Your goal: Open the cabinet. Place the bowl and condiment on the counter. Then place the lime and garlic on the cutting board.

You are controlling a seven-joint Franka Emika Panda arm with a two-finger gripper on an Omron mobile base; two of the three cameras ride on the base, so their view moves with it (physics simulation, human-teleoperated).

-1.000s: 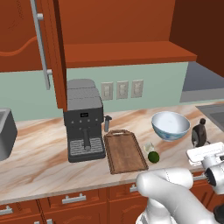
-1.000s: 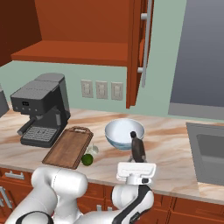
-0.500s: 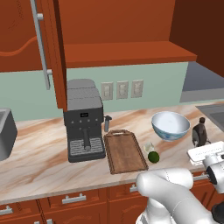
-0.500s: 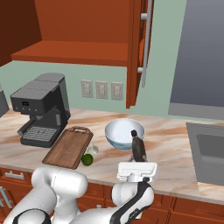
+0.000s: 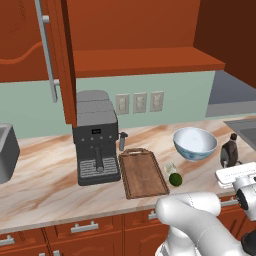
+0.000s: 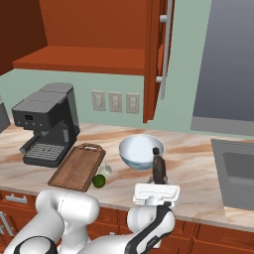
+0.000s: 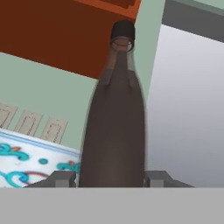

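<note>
Cabinet is open and its shelf looks bare, so we're on the condiment step. The pincer has its tips either side of the bottle down low, pinching it as far as I can tell. The bottle stands upright on the worktop, or just off it (can't tell for sure), a bit to the right of the bowl, out near the front edge.

The bowl is already on the worktop too, right of the board. The lime lies just off the board's right edge, with the garlic tucked right behind it, both near but not on the board. The coffee machine sits left of the board.

My guess at what's next: let go of the bottle cleanly, spreading the tips and backing straight off so it doesn't tip, since it's tall and narrow. Then swing left for the lime, which is small and round, so it'll want a centered grab or it rolls. It only needs a short hop onto the board.
</note>
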